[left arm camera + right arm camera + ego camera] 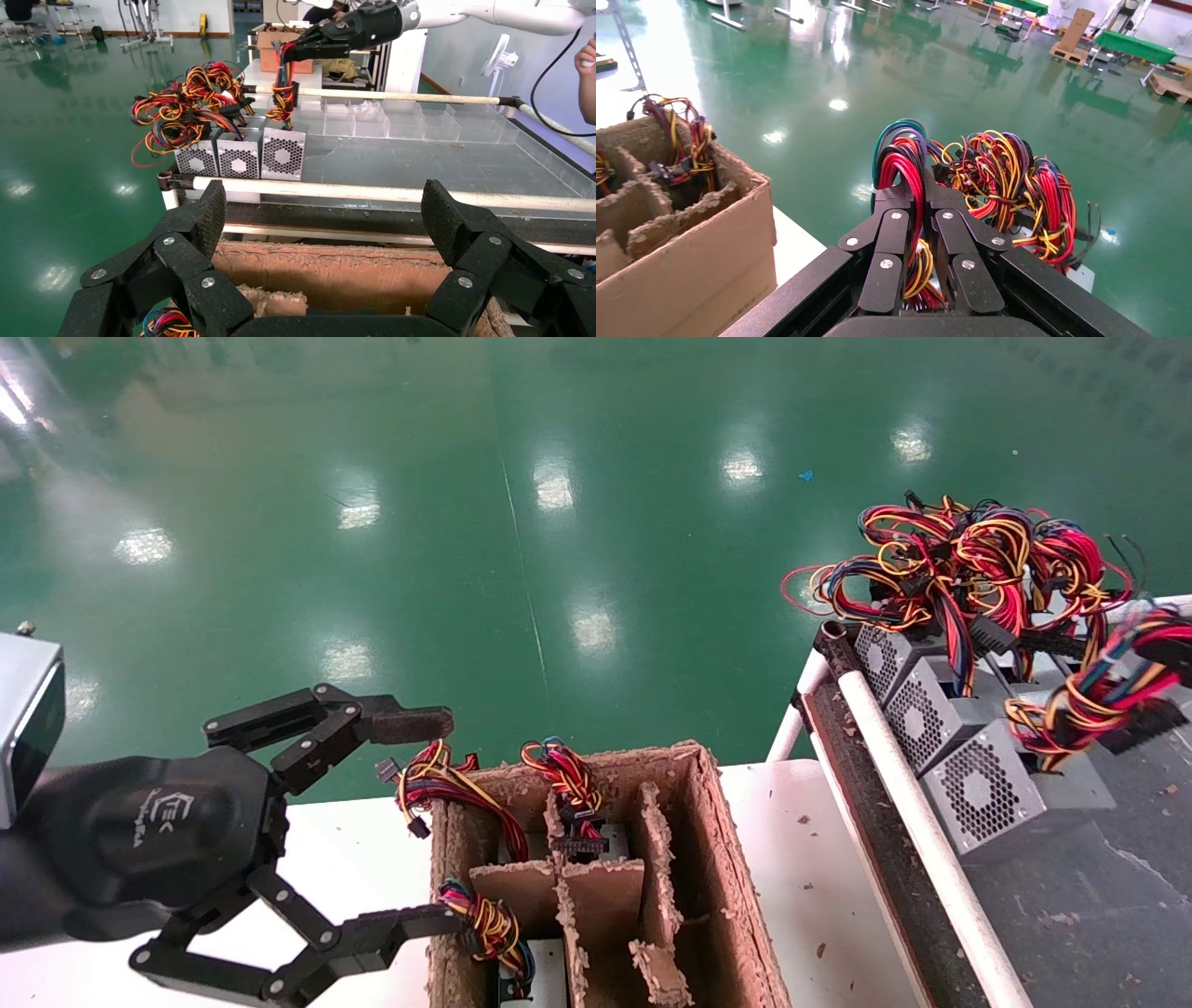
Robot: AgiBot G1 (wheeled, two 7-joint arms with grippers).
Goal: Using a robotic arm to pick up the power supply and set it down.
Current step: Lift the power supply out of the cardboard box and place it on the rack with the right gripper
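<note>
Between the pressed-together fingers of the right gripper (921, 210) sits the red-and-yellow wire bundle (905, 165) of the nearest small grey metal power supply (283, 154) (resting on the grey tray (422, 165)). Left gripper (424, 822) hangs spread beside the brown cardboard box (717, 859).

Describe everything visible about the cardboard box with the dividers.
The cardboard box is brown and worn, with ragged, fraying edges. Cardboard dividers split it into upright compartments. It stands open-topped on the white table. Wire bundles of red, yellow and blue spill from several compartments. The left pincer hangs open at its left side.
</note>
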